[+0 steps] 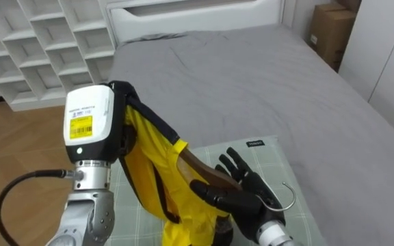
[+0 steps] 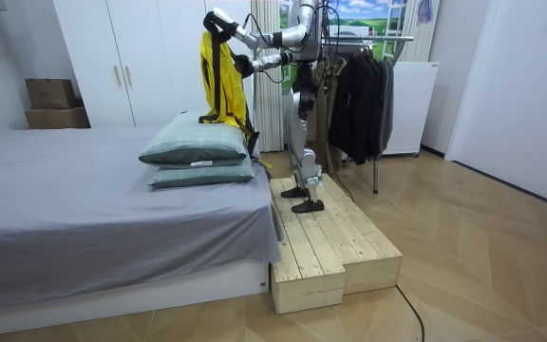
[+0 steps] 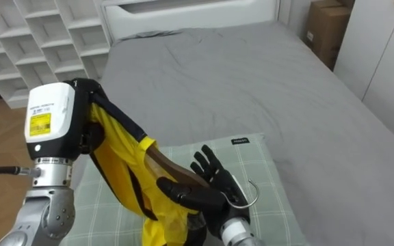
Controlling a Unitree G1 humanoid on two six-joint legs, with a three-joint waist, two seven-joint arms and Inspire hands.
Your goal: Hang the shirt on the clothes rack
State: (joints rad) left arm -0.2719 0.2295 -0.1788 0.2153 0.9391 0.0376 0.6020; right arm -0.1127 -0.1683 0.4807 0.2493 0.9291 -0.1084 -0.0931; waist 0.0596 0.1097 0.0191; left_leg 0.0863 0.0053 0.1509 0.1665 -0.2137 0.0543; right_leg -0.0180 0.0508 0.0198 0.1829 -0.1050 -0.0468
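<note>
- The yellow shirt (image 1: 149, 164) is off the bed (image 1: 252, 82), held up over the checked pillow (image 1: 279, 160) by the left hand (image 1: 91, 126), whose fingers curl over its top edge.
- The right hand (image 1: 245, 191) is open, the wooden hanger (image 1: 200, 167) resting against its thumb and palm, with fairly straight fingers. The hanger's far left end is inside the shirt, and its hook (image 1: 289, 198) is free at the right.
- Judged about half done: the hanger still needs seating, and then the shirt must go to the rack (image 2: 387, 38) behind the robot.
- Writing: a yellow sticker on the left hand's white back and a small tag (image 1: 254, 143) on the pillow are both too small to read.
</note>
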